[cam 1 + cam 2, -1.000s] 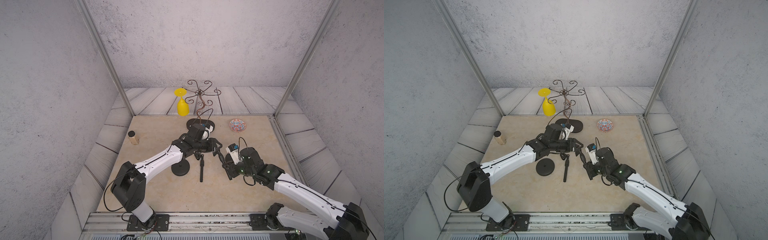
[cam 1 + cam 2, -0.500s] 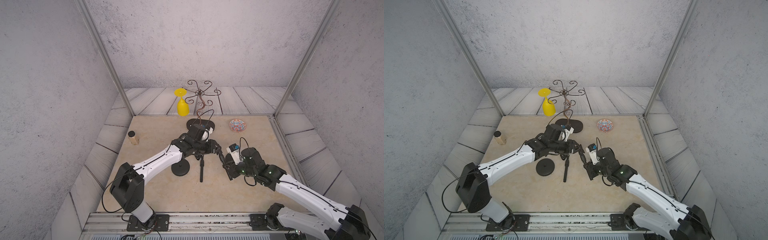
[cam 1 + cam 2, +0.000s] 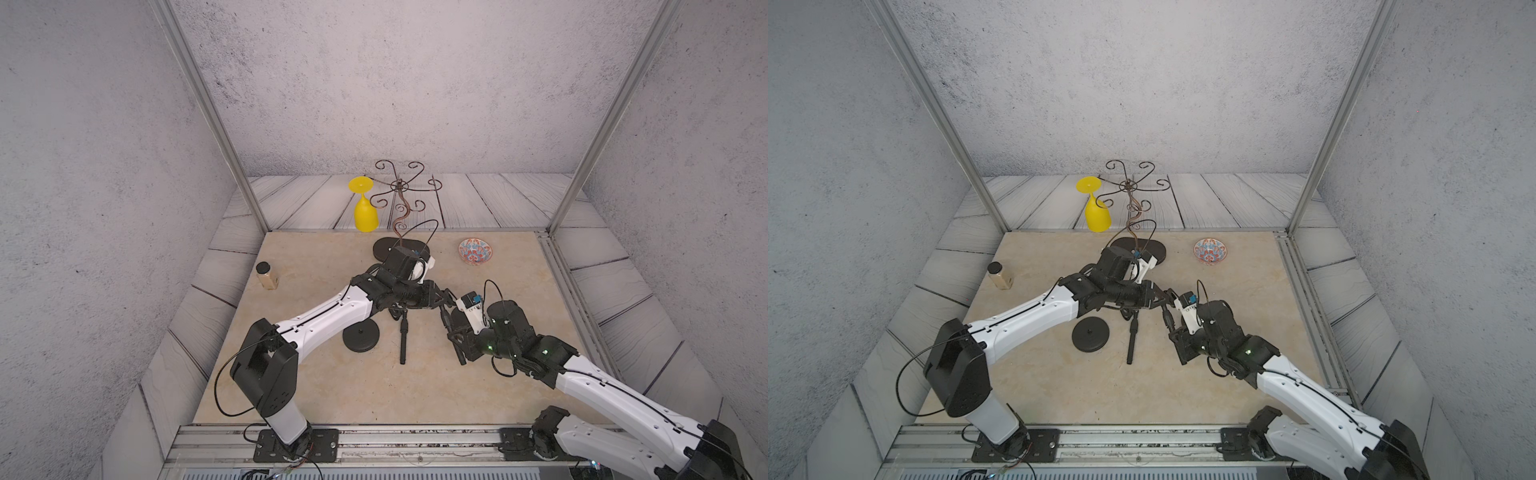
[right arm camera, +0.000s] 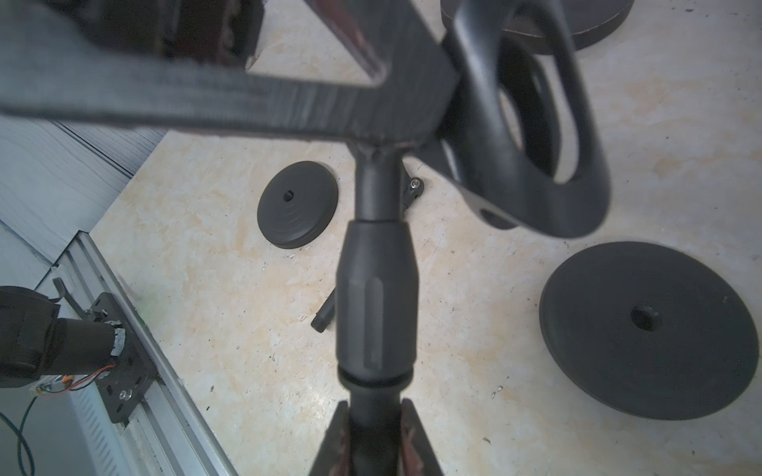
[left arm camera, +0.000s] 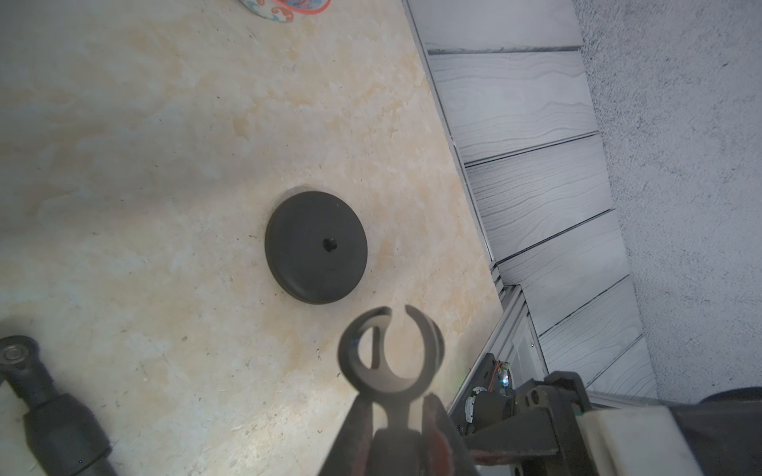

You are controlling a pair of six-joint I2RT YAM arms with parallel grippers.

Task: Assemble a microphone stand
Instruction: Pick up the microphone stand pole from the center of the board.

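My right gripper [image 4: 375, 416] is shut on a black stand pole [image 4: 377, 296], held tilted above the table [image 3: 454, 337]. At the pole's top end sits the black microphone clip [image 5: 391, 379], a U-shaped ring [image 4: 532, 123]. My left gripper [image 5: 398, 408] is shut on the clip's stem, reaching in from the left [image 3: 446, 297]. A second pole [image 3: 403, 338] lies flat on the table. Beside it lies a round black base [image 3: 360, 337] with a centre hole. Another round base [image 4: 649, 329] lies close under my right gripper, hidden by the arm in both top views.
At the back stand a yellow upturned glass [image 3: 365, 210] and a wire stand [image 3: 401, 195] on an oval black foot [image 3: 386, 249]. A patterned bowl [image 3: 476, 251] sits back right, a small jar [image 3: 266, 276] at the left. A metal rail [image 3: 374, 436] runs along the front.
My left gripper's fingers have closed in on the clip's stem. Both arms have stayed almost where they were, and the right gripper's hold on the pole is unchanged.
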